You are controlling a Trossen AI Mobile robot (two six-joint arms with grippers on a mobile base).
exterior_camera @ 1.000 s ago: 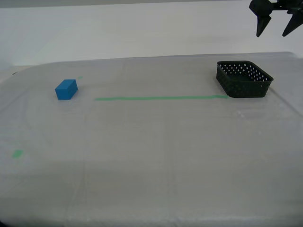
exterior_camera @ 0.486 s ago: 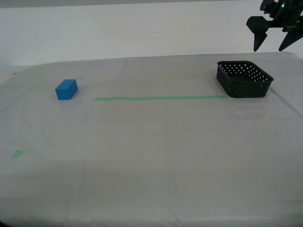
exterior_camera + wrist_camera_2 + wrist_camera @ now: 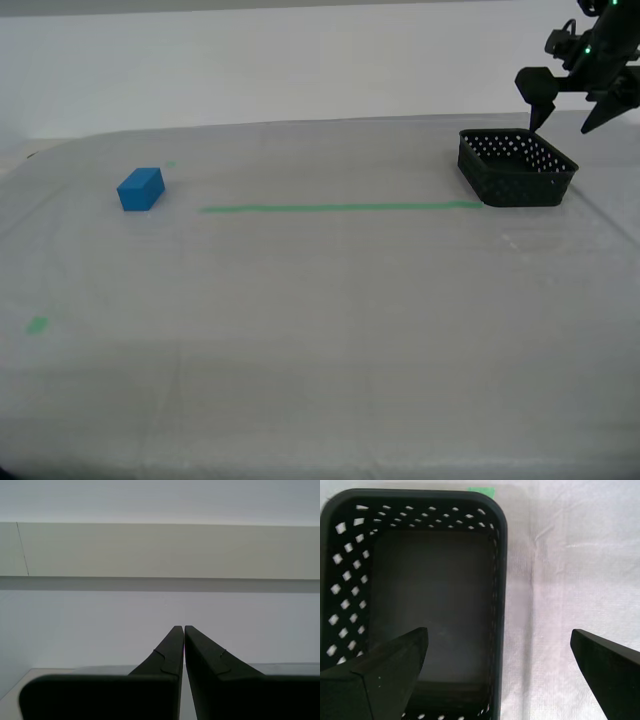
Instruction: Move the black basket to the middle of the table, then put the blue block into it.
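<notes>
The black basket (image 3: 517, 167) stands on the table (image 3: 320, 330) at the exterior view's right, at the end of the green tape line (image 3: 340, 208). My first gripper (image 3: 563, 112) hovers open just above the basket's far rim. In the first wrist view the basket (image 3: 415, 595) lies below, one fingertip (image 3: 402, 652) over its inside and the other fingertip (image 3: 600, 655) over the bare cover beside its wall. The blue block (image 3: 140, 189) sits at the exterior view's left. My second gripper (image 3: 183, 628) is shut, empty, and faces a wall.
A small green tape mark (image 3: 37, 325) lies near the exterior view's left edge, and another tiny one (image 3: 169, 164) sits behind the block. The table's far edge runs just behind the basket. The cover is wrinkled.
My first gripper has come down from the exterior view's upper right corner toward the basket. The basket and the block have not moved.
</notes>
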